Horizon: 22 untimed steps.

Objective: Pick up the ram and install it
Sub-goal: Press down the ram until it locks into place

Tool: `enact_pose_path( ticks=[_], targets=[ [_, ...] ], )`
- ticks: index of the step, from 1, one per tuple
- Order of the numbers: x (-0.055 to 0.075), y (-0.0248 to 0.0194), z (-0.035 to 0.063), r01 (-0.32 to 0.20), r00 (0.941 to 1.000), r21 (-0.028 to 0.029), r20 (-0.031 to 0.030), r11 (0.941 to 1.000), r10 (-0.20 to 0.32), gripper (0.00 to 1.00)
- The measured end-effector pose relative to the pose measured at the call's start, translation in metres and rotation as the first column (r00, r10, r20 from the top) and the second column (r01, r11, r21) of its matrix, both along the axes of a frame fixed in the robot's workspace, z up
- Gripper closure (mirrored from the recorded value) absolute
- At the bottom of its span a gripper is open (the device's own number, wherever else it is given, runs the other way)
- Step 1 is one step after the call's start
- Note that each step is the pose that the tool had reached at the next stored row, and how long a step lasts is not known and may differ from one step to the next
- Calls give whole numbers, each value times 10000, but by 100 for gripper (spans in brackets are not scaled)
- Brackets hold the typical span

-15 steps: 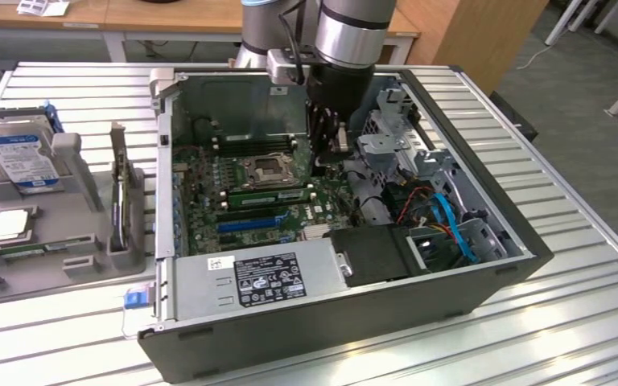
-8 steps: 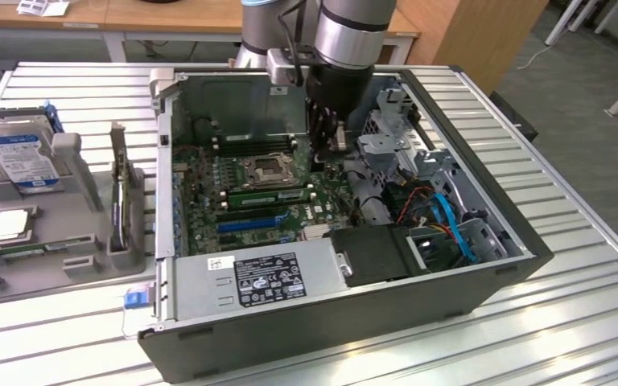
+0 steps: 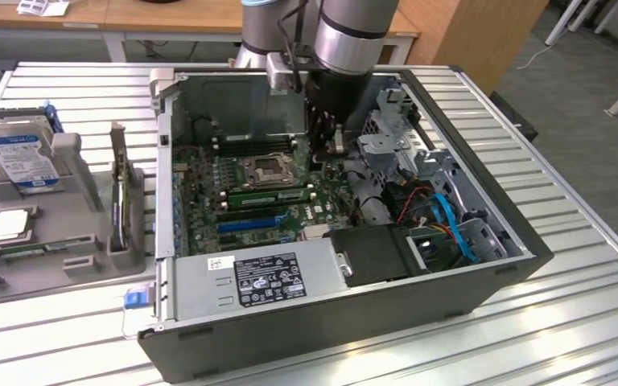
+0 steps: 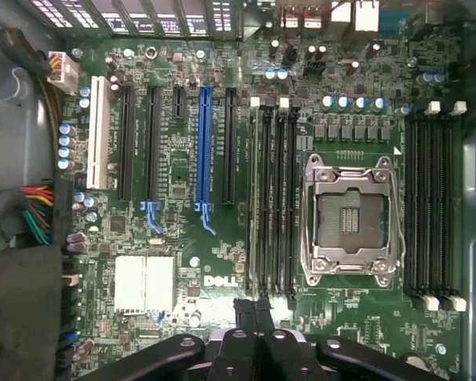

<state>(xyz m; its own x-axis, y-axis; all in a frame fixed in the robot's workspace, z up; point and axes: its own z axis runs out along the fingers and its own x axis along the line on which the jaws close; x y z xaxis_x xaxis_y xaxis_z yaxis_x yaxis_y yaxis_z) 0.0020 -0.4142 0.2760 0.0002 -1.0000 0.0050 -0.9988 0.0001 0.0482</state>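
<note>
On the exterior view's left, a grey fixture tray (image 3: 73, 257) rests on the slatted metal tabletop (image 3: 566, 305). It carries a blue-labelled hard drive (image 3: 17, 157), a square silver processor chip (image 3: 6, 227) nearer the camera, and a dark expansion card (image 3: 125, 209) standing on edge just beside the computer case. The open computer case (image 3: 320, 338) lies on its side at the middle of the tabletop, with the motherboard (image 3: 247, 211) exposed. A labelled power supply (image 3: 261, 277) occupies its near edge. The ram (image 3: 271, 195) stands upright in a memory slot on the near side of the empty processor socket (image 3: 266, 169), well apart from the tray. The arm (image 3: 357, 28) reaches down into the far part of the case, and the gripper (image 3: 325, 145) hangs above the board, just to the right of the socket. In the wrist view the gripper (image 4: 256, 313) sits over the end of the bank of memory slots (image 4: 274, 198) beside the socket (image 4: 349, 210). The jaws are drawn narrow, tips close together; whether anything is pinched between them cannot be made out. On the exterior view's right, blue cables (image 3: 454, 221) run through the drive bay of the case.
</note>
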Motion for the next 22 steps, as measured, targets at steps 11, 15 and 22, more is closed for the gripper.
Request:
enact_pose_path(
  ticks=[11, 15, 22],
  targets=[
    [0, -2, -200, 0, 10000, 2, 0, 10000, 0, 90],
    [0, -5, -273, 0, 10000, 1, 0, 10000, 0, 90],
    [1, 6, -303, -1, 10000, 1, 0, 10000, 1, 90]
  ],
)
